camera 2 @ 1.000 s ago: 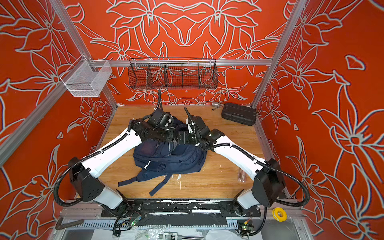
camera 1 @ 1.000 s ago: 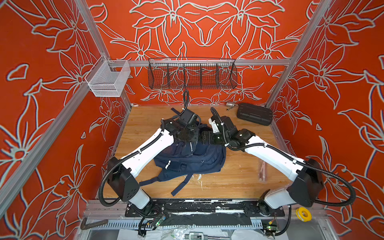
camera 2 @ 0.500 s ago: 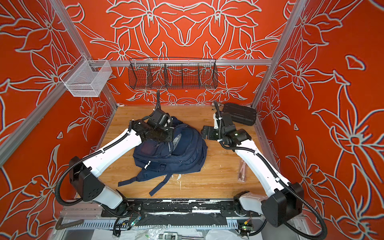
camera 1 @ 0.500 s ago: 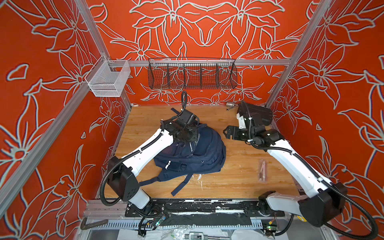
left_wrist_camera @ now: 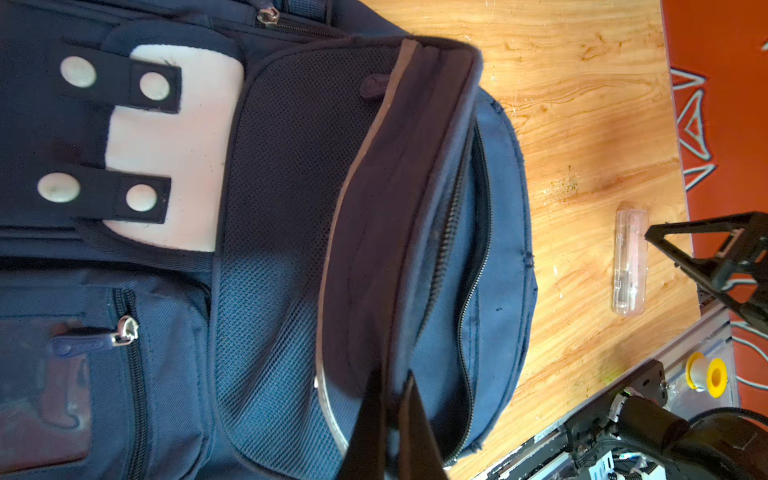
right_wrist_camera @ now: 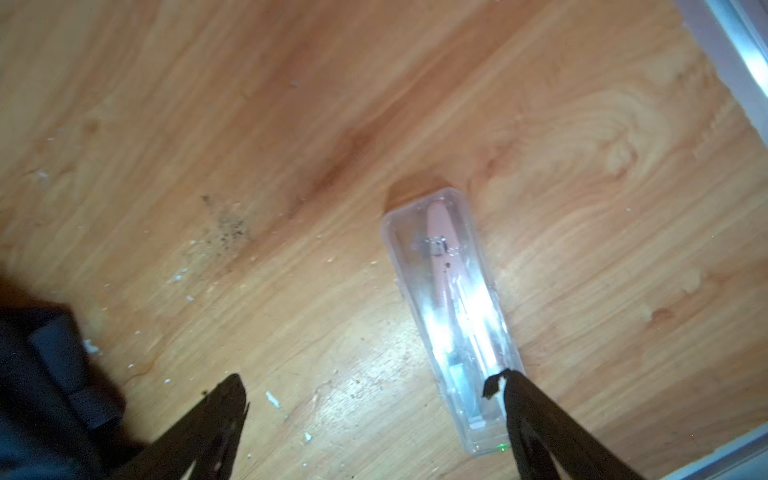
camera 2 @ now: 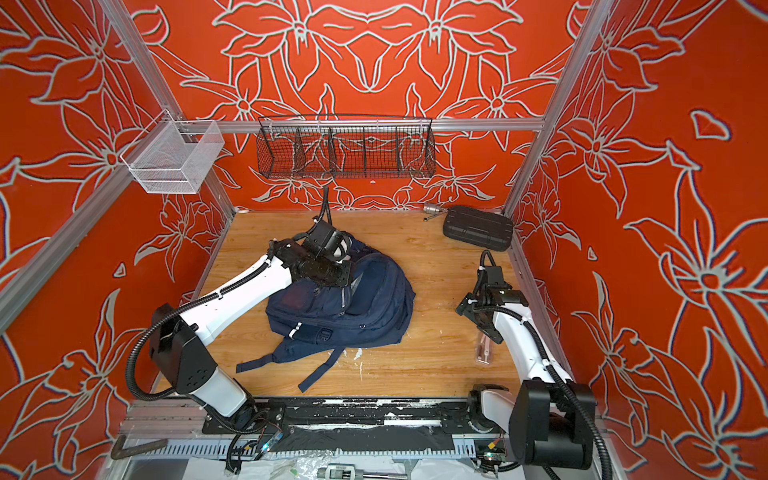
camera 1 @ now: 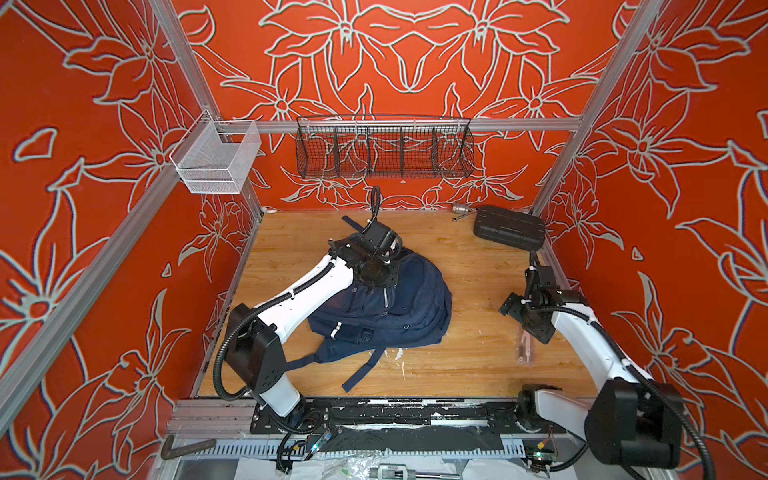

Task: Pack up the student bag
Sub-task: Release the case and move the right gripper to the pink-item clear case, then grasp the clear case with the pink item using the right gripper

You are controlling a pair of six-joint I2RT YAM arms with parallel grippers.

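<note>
On the wooden table (camera 1: 478, 257) the student bag (camera 1: 407, 307) is lying in the middle, front up, with its main zip gaping toward the right arm. The left gripper (left_wrist_camera: 392, 378) is pinching the flap rim beside that opening, jaws pressed together on fabric, apparently propping the mouth open. The right gripper (right_wrist_camera: 368, 380) is hovering spread wide over a clear case (right_wrist_camera: 449, 307) with a pink tool inside. One finger is overlapping the case's near end, so the jaws are not straddling it.

Step in hand: fetching the case. The next move is calling for centring sideways, then dropping and closing across the narrow width. The case is sitting near the frame rail (right_wrist_camera: 731, 50), so room is tight there. Bare wood is lying open toward the bag.
</note>
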